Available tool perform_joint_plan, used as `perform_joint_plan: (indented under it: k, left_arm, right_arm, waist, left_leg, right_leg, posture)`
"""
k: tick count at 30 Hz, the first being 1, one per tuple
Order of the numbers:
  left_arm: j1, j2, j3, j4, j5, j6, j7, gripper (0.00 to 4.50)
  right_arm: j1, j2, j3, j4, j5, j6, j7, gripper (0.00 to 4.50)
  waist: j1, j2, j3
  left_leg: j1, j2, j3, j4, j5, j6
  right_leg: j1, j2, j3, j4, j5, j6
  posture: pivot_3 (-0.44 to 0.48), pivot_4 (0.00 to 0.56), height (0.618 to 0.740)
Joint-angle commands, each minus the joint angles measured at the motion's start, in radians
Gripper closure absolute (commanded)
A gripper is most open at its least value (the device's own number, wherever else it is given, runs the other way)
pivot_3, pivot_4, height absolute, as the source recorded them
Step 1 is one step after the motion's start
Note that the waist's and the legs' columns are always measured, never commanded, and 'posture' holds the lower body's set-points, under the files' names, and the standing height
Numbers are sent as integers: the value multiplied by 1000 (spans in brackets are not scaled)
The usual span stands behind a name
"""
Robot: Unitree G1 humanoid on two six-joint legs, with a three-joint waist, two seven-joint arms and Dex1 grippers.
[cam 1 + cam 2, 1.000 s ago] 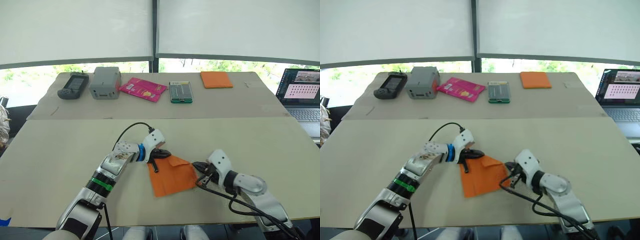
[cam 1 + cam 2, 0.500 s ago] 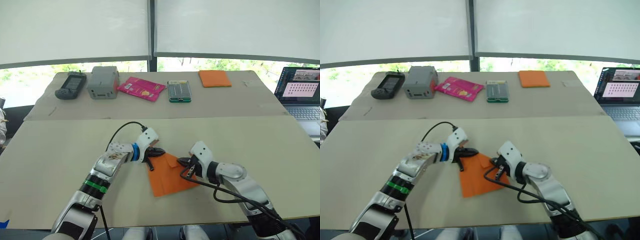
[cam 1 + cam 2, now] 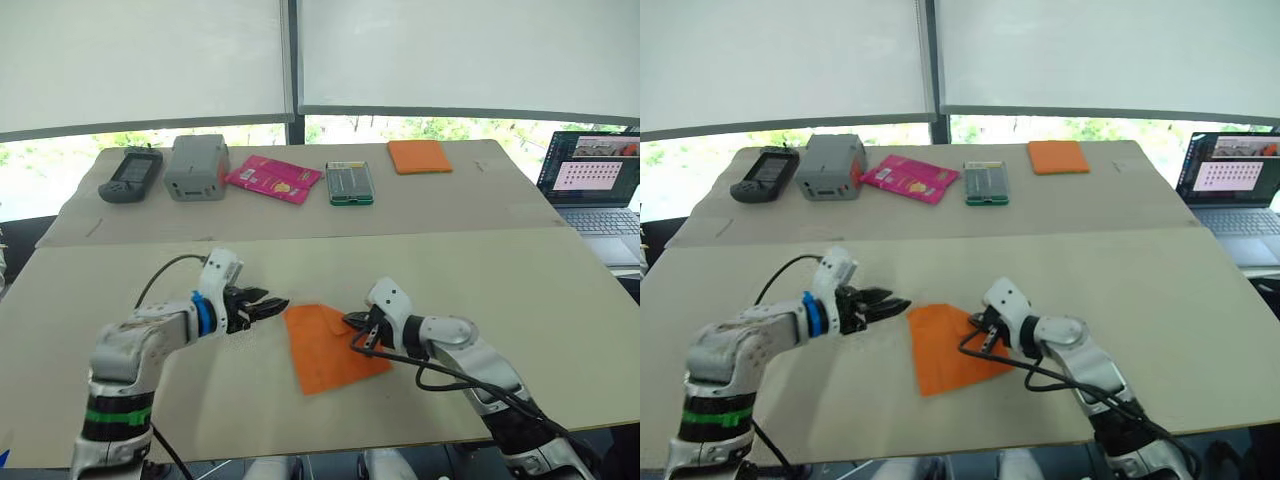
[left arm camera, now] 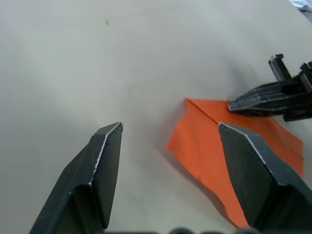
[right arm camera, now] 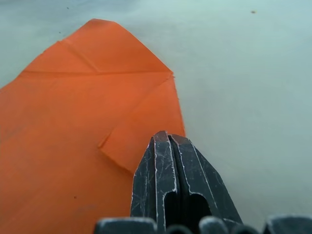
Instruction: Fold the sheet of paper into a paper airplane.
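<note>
Left end effector (image 3: 268,303) backs off the sheet of paper (image 3: 328,347), jaws open. Right end effector (image 3: 357,323), shut w/ nothing between, presses the folded flap, prob. to set the crease.

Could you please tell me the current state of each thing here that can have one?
Sheet of paper: flat on the table, right far corner folded in.
Left gripper: open, just off the sheet's edge.
Right gripper: shut, tips on the sheet.
Laptop: open, screen lit.

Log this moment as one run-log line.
left end effector: open, beside paper | right end effector: shut, tips on paper flap | paper: flat on table, one corner folded
</note>
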Motion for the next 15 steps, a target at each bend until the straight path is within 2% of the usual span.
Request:
perform_joint_plan:
  k: [1,3,6,9,12,15]
  left_arm:
    - [46,-29,20,-94,-58,70,61,1362]
    - [66,-58,1,-108,-59,73,98,1362]
    - [52,-122,36,-103,-100,104,144,1362]
    - [44,-125,20,-94,-104,98,166,1362]
    - [31,-127,10,-68,-107,82,184,2193]
    - [11,-134,0,-31,-103,67,199,3227]
  right_arm:
    - [8,6,34,31,-7,8,20,4500]
    - [2,5,34,38,-12,2,23,4500]
    - [-2,3,33,40,-16,-1,26,4500]
    - [-4,0,27,35,-17,3,23,4500]
    - [-3,0,22,29,-16,7,17,4500]
    - [1,2,13,17,-13,15,7,4500]
  waist:
    - [0,0,0]
    - [3,0,0]
    - [7,0,0]
    - [6,0,0]
    - [5,0,0]
    - [7,0,0]
  left_leg:
    - [0,0,0,0,0,0]
    - [0,0,0,0,0,0]
    - [0,0,0,0,0,-1]
    - [0,0,0,0,0,-1]
    - [0,0,0,0,1,-3]
    - [0,0,0,0,3,-6]
  right_leg:
    - [0,0,0,0,0,0]
    - [0,0,0,0,0,0]
    - [0,-1,0,-1,0,0]
    - [0,-1,0,-1,0,0]
    - [0,-1,0,-1,0,0]
    - [0,-1,0,-1,0,0]
  posture:
    - [0,150,740]
    - [0,150,740]
    - [0,150,740]
    - [0,150,740]
    - [0,150,740]
    - [0,150,740]
